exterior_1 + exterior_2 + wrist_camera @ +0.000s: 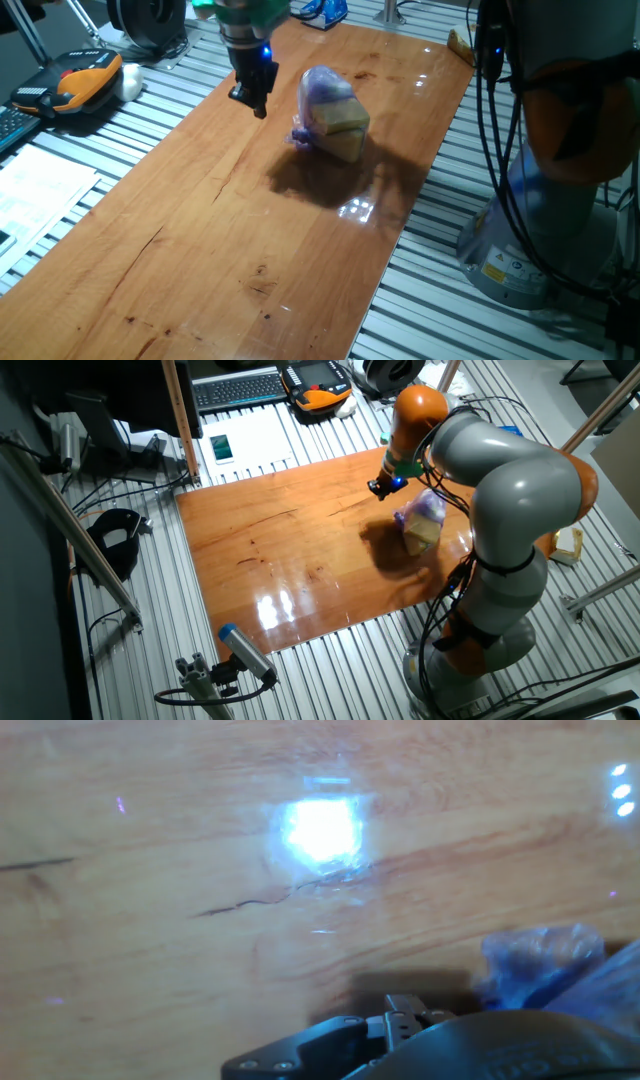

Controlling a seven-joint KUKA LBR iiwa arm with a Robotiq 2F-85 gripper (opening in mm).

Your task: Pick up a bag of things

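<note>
The bag (330, 112) is a crinkled, see-through lilac plastic with a tan-yellow block inside; it lies on the wooden desk (200, 250), toward its far end in one fixed view. The fingers (252, 97) hang just beside it, on its left in that view, and they do not touch it and carry nothing. They are closed.

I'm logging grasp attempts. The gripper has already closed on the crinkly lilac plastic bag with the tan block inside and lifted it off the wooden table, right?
Not so. One fixed view shows the crinkly lilac plastic bag with the tan block inside lying on the wooden table, ungrasped. The gripper hangs beside it, holding nothing.
</note>
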